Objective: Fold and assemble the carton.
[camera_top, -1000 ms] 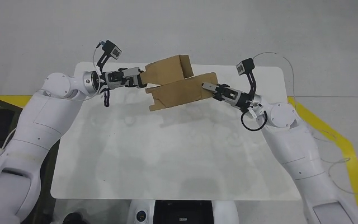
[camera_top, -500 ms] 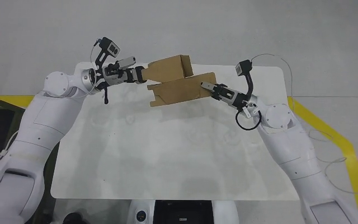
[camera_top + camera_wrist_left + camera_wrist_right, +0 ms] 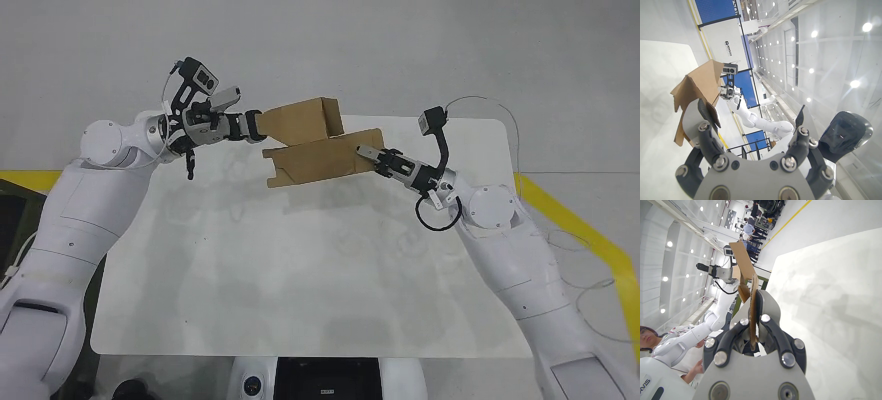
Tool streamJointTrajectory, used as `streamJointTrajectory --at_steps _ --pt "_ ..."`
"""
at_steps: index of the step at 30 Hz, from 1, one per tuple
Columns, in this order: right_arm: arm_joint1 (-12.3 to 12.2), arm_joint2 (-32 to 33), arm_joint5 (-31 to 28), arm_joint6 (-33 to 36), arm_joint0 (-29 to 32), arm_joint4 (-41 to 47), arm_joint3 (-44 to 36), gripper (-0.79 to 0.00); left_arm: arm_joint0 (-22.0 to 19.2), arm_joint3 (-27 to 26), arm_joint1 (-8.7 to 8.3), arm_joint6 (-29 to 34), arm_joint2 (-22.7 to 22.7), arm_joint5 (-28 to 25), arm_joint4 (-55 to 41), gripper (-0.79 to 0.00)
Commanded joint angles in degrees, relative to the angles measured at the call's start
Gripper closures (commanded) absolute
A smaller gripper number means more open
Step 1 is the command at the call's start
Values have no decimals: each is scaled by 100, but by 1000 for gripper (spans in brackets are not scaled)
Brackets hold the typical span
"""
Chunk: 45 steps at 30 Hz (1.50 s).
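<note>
White table [image 3: 300,290] with rounded corners is standing on a pale grey floor [image 3: 400,50], and a yellow floor stripe [image 3: 25,181] is showing off its 9 o'clock side. Item: one carton [image 3: 315,160] of brown corrugated board, partly unfolded, is hanging in the air over the table's 12 o'clock edge and is not touching the surface. Its shorter upper panel is tilting toward 12 o'clock and reaching past the table edge. Its longer lower panel is running from 8 o'clock to 2 o'clock, with a notched flap at the 8 o'clock end. Left gripper [image 3: 252,124] is sitting at the carton's 9 o'clock end. In the left wrist view this gripper [image 3: 751,106] is standing with its jaws spread wide and clamping nothing; one finger [image 3: 703,111] is lying against a flap of the carton [image 3: 698,89], and the other finger [image 3: 800,117] is standing well apart from the board. Right gripper [image 3: 365,153] is sitting at the carton's 3 o'clock end. In the right wrist view this gripper [image 3: 753,298] is pinching an edge of the carton [image 3: 742,256] tightly between both fingers, above the table [image 3: 819,294].
</note>
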<state>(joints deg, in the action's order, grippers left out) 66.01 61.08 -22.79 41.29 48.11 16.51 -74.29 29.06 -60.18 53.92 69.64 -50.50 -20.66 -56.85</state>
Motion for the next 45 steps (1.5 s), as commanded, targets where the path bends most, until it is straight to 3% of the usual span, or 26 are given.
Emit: streamJointTrajectory --at_steps 1,12,13,14,17,32,35,41,44,45 --pt "7 6 -4 -18 3 -10 4 0 -3 28 35 4 13 -10 52 -785" --pt "25 72 18 56 51 -15 -83 0 6 169 188 102 10 -78 301 -785" --pt "26 80 21 64 61 -16 -92 0 13 180 198 111 9 -89 343 -733" --pt "26 84 23 79 68 -23 -100 0 21 193 207 110 5 -91 380 -606" --pt "32 94 27 105 81 -14 -124 0 49 223 233 74 -13 -82 465 -403" --pt "53 146 -11 259 130 -17 -180 0 168 271 316 -57 -177 64 876 -323" --pt "53 170 -17 276 145 -21 -188 0 189 271 330 -64 -212 90 939 -265" --pt "53 215 -14 313 186 -19 -221 0 237 245 356 -54 -289 131 1019 0" --pt "54 234 -13 329 205 -7 -229 0 258 232 366 -59 -330 158 1068 0" --pt "54 243 -3 330 212 -11 -228 -372 267 224 369 -59 -346 165 1074 0"
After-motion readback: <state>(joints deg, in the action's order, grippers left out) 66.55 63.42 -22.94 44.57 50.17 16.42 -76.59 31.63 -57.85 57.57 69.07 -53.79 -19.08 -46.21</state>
